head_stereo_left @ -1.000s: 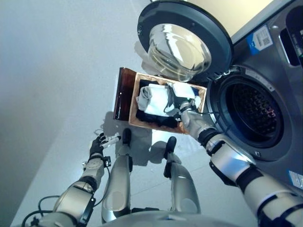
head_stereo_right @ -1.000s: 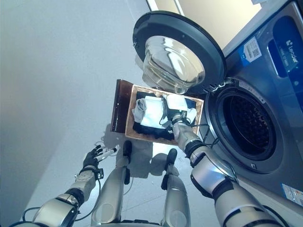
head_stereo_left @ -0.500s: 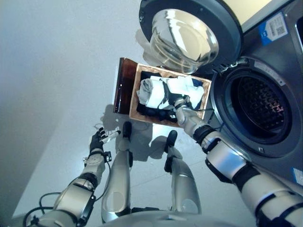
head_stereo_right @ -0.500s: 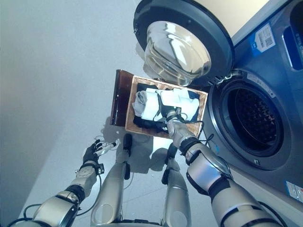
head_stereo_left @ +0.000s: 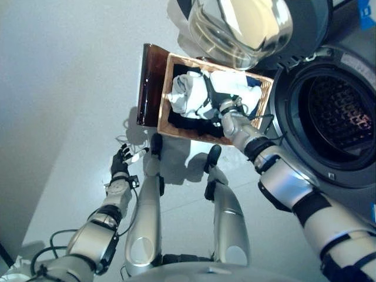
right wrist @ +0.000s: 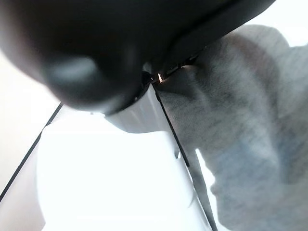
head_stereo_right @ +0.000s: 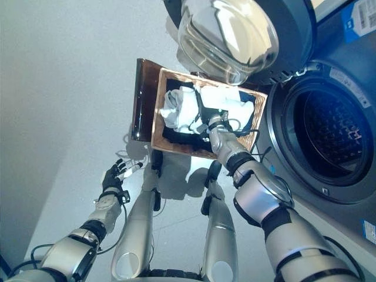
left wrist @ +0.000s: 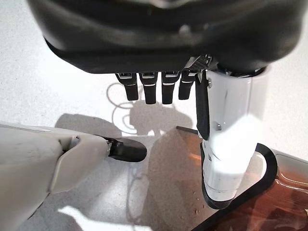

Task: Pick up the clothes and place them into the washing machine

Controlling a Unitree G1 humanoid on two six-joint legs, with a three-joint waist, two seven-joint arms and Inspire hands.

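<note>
On a dark red-brown stand a brown basket (head_stereo_left: 161, 100) beside the open washing machine (head_stereo_left: 335, 111) holds white and dark clothes (head_stereo_left: 194, 97). The right hand (head_stereo_left: 230, 111) is sunk in them, its fingers hidden, so its grip cannot be told. The left hand (head_stereo_left: 121, 160) hangs well above the floor with fingers relaxed and empty; the machine's blue label (head_stereo_right: 359, 23) is unreadable.

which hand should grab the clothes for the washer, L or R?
Right. The right robot hand is already down in the basket on the white clothes, beside the open washing machine drum. The left robot hand hangs open over bare floor, apart from the basket.
</note>
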